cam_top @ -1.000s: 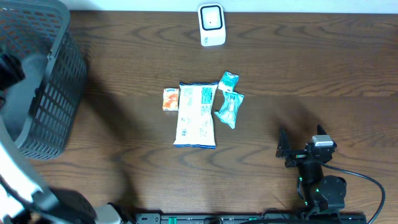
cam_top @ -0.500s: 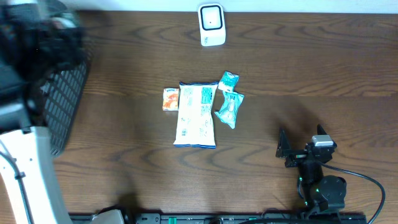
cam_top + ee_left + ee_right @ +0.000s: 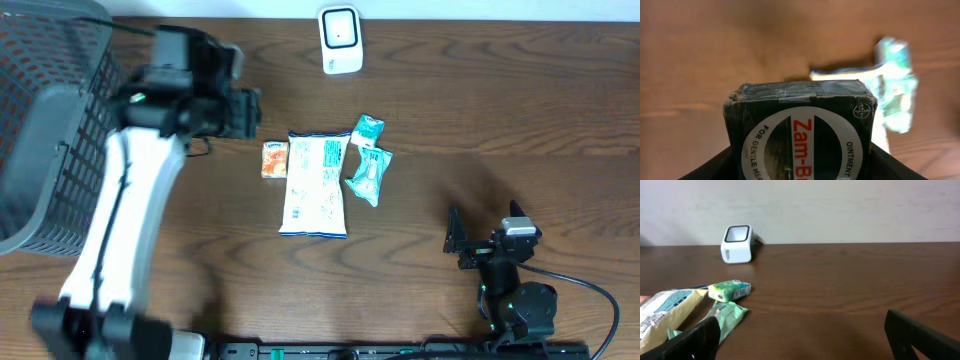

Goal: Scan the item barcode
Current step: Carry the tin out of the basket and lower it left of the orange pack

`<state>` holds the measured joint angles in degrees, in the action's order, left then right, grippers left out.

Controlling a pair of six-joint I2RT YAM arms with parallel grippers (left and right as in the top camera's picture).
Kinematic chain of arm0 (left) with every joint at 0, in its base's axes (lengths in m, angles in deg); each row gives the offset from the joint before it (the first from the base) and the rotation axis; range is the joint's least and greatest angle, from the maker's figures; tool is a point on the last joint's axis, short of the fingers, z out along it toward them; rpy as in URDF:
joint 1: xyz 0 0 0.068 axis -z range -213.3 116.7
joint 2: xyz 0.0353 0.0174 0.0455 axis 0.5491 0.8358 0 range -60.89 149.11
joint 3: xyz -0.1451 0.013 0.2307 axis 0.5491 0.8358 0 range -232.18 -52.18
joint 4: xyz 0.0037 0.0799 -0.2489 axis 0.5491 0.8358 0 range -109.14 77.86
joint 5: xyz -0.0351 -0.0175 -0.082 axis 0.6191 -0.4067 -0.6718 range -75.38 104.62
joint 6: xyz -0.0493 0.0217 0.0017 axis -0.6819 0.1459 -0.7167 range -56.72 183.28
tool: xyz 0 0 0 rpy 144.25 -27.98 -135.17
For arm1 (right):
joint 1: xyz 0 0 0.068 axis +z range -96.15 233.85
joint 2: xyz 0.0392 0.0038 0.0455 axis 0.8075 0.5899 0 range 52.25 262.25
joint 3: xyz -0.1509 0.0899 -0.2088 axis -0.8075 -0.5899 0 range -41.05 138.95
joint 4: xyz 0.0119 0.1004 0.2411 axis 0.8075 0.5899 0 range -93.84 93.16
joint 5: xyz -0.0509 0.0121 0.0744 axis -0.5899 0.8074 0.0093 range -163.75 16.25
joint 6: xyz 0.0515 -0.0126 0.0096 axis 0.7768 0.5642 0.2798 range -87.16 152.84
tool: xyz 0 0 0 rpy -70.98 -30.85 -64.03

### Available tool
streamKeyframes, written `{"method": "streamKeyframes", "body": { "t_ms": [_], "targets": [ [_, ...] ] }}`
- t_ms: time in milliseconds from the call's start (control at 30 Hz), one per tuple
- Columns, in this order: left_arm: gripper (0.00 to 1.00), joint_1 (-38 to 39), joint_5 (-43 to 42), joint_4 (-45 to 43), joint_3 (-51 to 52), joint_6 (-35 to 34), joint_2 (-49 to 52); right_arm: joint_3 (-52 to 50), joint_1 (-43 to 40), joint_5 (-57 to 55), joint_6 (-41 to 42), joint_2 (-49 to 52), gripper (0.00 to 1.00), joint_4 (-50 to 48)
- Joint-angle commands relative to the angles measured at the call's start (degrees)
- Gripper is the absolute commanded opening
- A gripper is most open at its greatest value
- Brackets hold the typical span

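Note:
My left gripper (image 3: 244, 111) is shut on a dark box (image 3: 799, 131) with a round white label reading "Zam-B… ointment". It hangs above the table, just left of a small orange packet (image 3: 275, 159). In the left wrist view the box fills the space between the fingers (image 3: 707, 167), and blurred packets lie beyond it. The white scanner (image 3: 340, 40) stands at the table's far edge, also in the right wrist view (image 3: 737, 244). My right gripper (image 3: 461, 240) rests open near the front right, holding nothing (image 3: 802, 340).
A large white and blue bag (image 3: 317, 185) lies mid-table, with two teal packets (image 3: 367, 130) (image 3: 368, 176) to its right. A grey mesh basket (image 3: 60, 150) fills the left side. A black cable (image 3: 590, 290) runs from the right arm's base.
My left arm has swung from over the basket rightward across the table, to beside the orange packet, with the box in its grip. The right arm has not moved.

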<state>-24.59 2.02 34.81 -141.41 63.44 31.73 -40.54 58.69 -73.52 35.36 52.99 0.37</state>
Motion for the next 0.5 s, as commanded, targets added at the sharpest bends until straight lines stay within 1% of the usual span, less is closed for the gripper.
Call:
{"method": "streamKeyframes", "body": {
  "t_ms": [0, 33, 100, 167, 267, 300, 467],
  "targets": [
    [0.65, 0.76, 4.79, 0.24, 0.63, -3.3, 5.97, -0.22, 0.46, 0.11, -0.44, -0.35, 0.99, 0.09],
    [0.65, 0.74, 4.83, 0.15, 0.63, -4.02, 7.69, -0.22, 0.46, 0.11, -0.44, -0.35, 0.99, 0.09],
    [0.65, 0.48, 9.4, -0.24, 0.63, -6.67, 12.66, -0.22, 0.46, 0.11, -0.44, -0.35, 0.99, 0.07],
    [0.65, 0.48, 13.09, -0.63, 0.63, -6.95, 15.63, -0.22, 0.46, 0.11, -0.44, -0.35, 0.99, 0.09],
    [0.66, 0.48, 13.05, -0.81, 0.63, -6.93, 18.86, -0.22, 0.46, 0.11, -0.44, -0.35, 0.99, 0.09],
    [0.71, 0.5, 13.05, -0.7, 0.63, -6.95, 19.87, -0.22, 0.46, 0.11, -0.44, -0.35, 0.99, 0.09],
    [0.72, 0.63, 13.05, -0.61, 0.63, -6.95, 22.73, -0.22, 0.46, 0.11, -0.44, -0.35, 0.99, 0.09]
  ]
}}
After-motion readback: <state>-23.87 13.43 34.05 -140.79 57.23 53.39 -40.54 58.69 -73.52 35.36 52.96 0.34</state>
